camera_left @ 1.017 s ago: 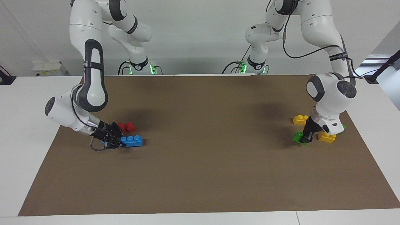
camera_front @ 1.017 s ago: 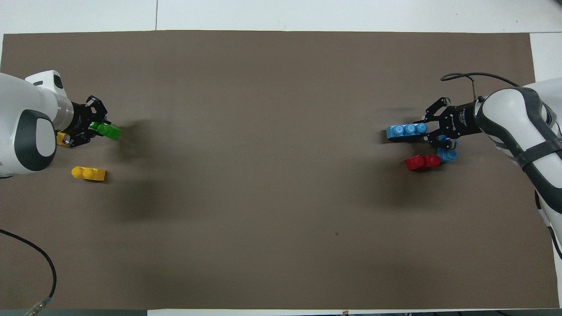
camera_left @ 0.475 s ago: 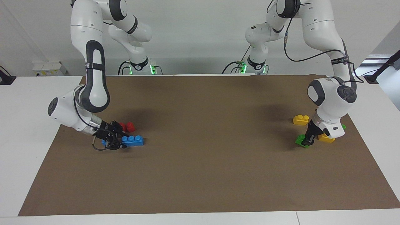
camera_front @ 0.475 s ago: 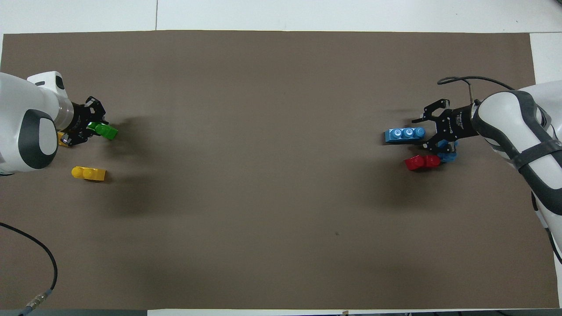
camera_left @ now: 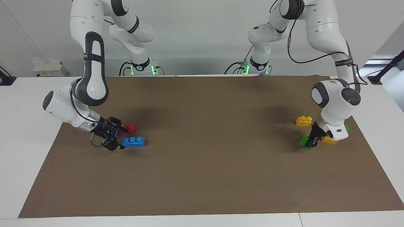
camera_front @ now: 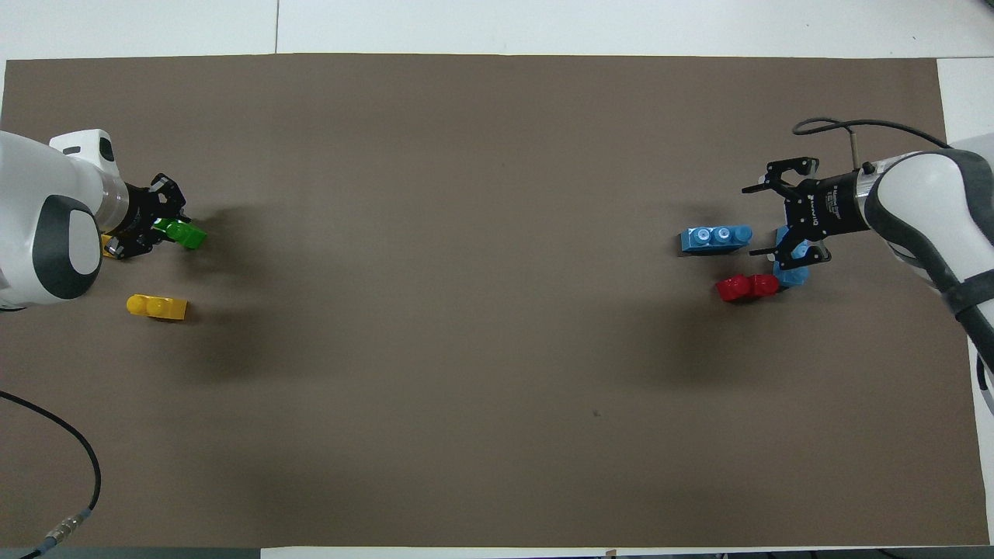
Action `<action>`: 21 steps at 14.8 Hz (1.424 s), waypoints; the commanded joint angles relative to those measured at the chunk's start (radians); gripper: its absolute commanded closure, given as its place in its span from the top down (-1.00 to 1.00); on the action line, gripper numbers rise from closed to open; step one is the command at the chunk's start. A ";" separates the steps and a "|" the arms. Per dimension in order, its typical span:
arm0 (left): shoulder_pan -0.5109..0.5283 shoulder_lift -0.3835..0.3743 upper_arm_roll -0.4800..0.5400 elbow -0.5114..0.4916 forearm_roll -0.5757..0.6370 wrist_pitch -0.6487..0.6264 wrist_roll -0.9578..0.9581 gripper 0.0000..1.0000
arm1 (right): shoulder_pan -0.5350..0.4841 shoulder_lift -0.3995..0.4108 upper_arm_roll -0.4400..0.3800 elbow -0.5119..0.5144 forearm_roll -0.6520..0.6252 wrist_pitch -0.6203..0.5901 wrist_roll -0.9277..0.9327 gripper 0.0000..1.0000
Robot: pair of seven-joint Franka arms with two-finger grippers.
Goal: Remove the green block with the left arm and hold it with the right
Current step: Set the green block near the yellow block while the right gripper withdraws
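Observation:
The green block [camera_left: 304, 141] [camera_front: 186, 233] is low over the brown mat at the left arm's end of the table. My left gripper [camera_left: 311, 140] [camera_front: 155, 230] is shut on it, pointing down beside a yellow brick [camera_left: 329, 140]. My right gripper [camera_left: 112, 135] [camera_front: 790, 210] is open and empty, low over the mat at the right arm's end. It is just clear of a blue three-stud brick [camera_left: 134, 142] [camera_front: 716, 237] that lies on the mat.
A red brick [camera_left: 130, 128] [camera_front: 747, 287] and a small blue piece [camera_front: 792, 275] lie by the right gripper. A second yellow brick [camera_left: 304, 120] [camera_front: 157, 307] lies nearer the robots than the green block. A small green bit [camera_left: 347, 128] shows past the left wrist.
My right gripper opened, let go of the blue three-stud brick and drew back toward its end of the table. My left gripper lowered the green block slightly.

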State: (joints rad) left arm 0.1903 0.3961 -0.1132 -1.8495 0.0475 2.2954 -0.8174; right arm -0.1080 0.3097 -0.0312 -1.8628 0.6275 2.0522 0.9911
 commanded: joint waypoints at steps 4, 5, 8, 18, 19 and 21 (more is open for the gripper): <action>0.014 0.001 -0.006 0.018 0.014 -0.002 0.060 1.00 | 0.013 -0.141 0.007 0.028 -0.167 -0.102 -0.012 1.00; 0.024 -0.005 -0.008 0.019 0.014 -0.004 0.060 1.00 | 0.028 -0.155 0.005 0.052 -0.227 -0.137 -0.017 1.00; 0.023 -0.055 -0.010 0.021 0.014 -0.043 0.069 1.00 | 0.065 -0.234 0.014 0.080 -0.314 -0.239 -0.136 1.00; -0.040 -0.285 -0.017 0.052 0.015 -0.309 0.449 1.00 | 0.137 -0.397 0.017 0.126 -0.624 -0.383 -0.937 1.00; -0.040 -0.313 -0.017 0.052 0.014 -0.335 0.475 1.00 | 0.134 -0.391 0.017 0.141 -0.635 -0.385 -0.943 1.00; -0.041 -0.365 -0.025 0.052 0.012 -0.378 0.500 1.00 | 0.125 -0.385 0.016 0.157 -0.666 -0.379 -0.977 1.00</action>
State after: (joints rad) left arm 0.1608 0.0870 -0.1414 -1.7928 0.0494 1.9721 -0.3577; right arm 0.0313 -0.0943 -0.0183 -1.7392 -0.0063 1.6724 0.0733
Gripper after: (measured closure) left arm 0.000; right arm 0.000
